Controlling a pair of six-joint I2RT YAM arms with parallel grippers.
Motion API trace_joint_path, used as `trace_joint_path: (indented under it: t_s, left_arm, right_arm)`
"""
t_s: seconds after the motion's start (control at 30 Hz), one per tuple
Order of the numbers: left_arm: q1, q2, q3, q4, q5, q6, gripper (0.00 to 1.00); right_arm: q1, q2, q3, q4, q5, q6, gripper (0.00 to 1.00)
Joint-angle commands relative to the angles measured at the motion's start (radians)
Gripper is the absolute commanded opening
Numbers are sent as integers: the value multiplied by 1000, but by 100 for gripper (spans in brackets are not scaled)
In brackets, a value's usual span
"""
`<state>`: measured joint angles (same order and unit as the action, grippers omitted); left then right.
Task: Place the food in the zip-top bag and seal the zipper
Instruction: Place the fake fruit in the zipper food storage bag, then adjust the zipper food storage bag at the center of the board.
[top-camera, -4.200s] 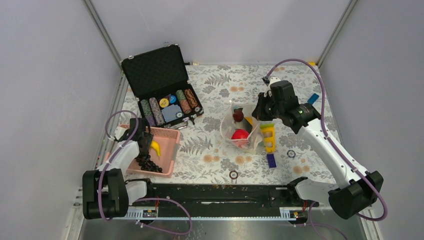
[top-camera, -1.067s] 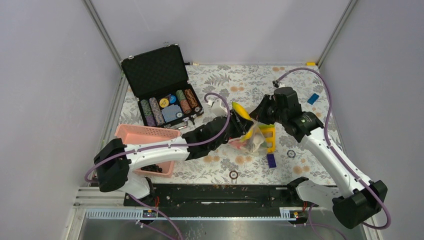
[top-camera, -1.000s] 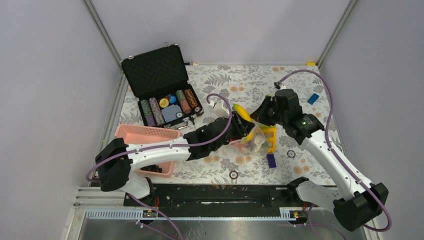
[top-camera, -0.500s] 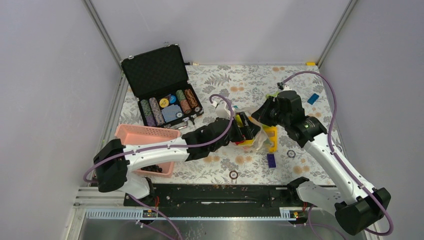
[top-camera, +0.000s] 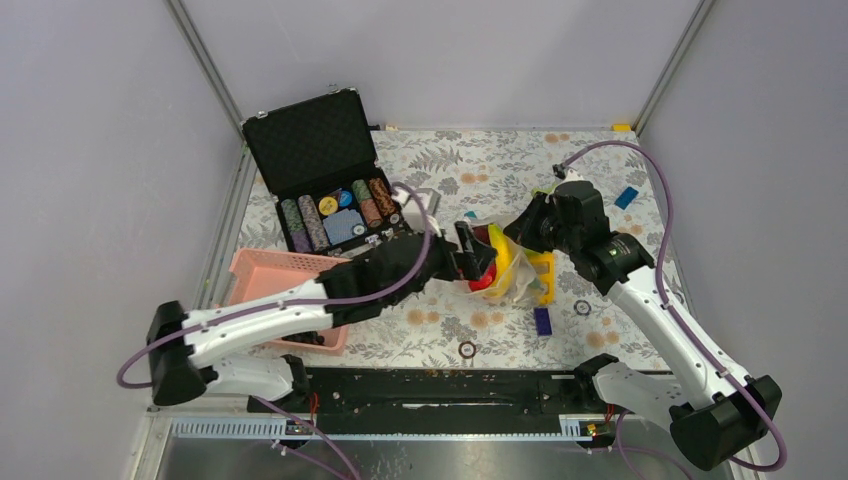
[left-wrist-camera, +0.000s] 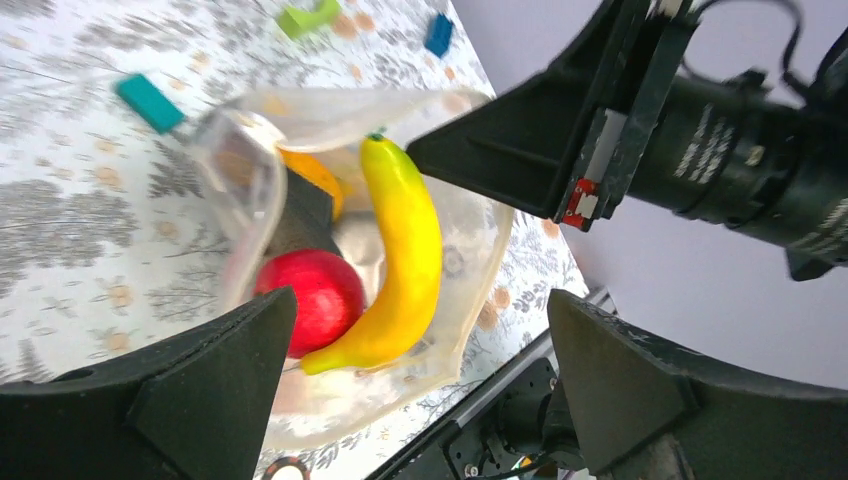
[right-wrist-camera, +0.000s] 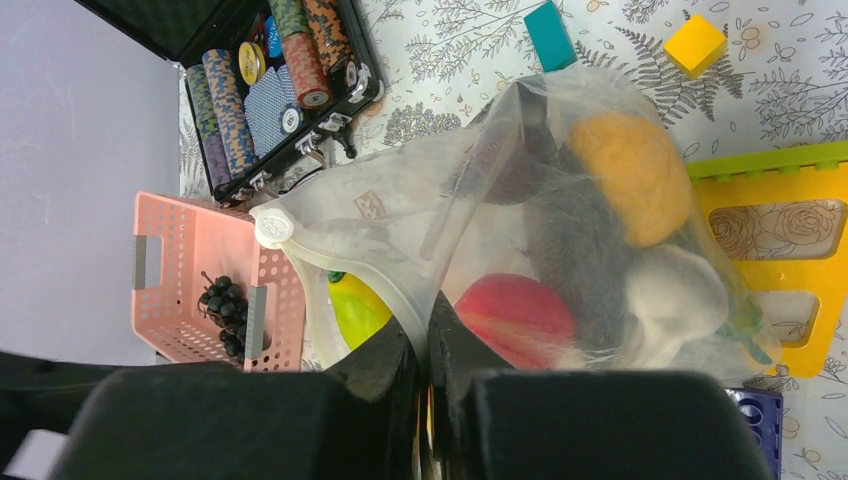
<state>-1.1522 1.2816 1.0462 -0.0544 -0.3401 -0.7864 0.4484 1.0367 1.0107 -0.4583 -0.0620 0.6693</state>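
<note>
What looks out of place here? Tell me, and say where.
The dark grape bunch lies in the pink basket, apart from the other food in the zip-top bag. The bag's mouth gapes open, its edge pinched by the right gripper.

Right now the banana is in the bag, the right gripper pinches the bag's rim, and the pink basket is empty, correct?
Not quite. The pink basket is not empty: the right wrist view shows a grape bunch lying in it. The rest holds: the banana is in the bag, and the right gripper pinches its rim.
</note>
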Motion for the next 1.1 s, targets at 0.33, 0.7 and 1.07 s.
trace_joint_path:
  t_s: [0.33,0.7,1.07]
  left_arm:
    - [104,-69,-38,-181,-15,76,99]
    - [119,165,134,-291,-26,106,21]
    - [120,89,182,-197,90,176,0]
  right_arm:
    - [-6,12,103,21,-56,-108,10]
    - [-5,45,135,-8,-107,-168,10]
    - [95,155,250,-104,-217,-456,9]
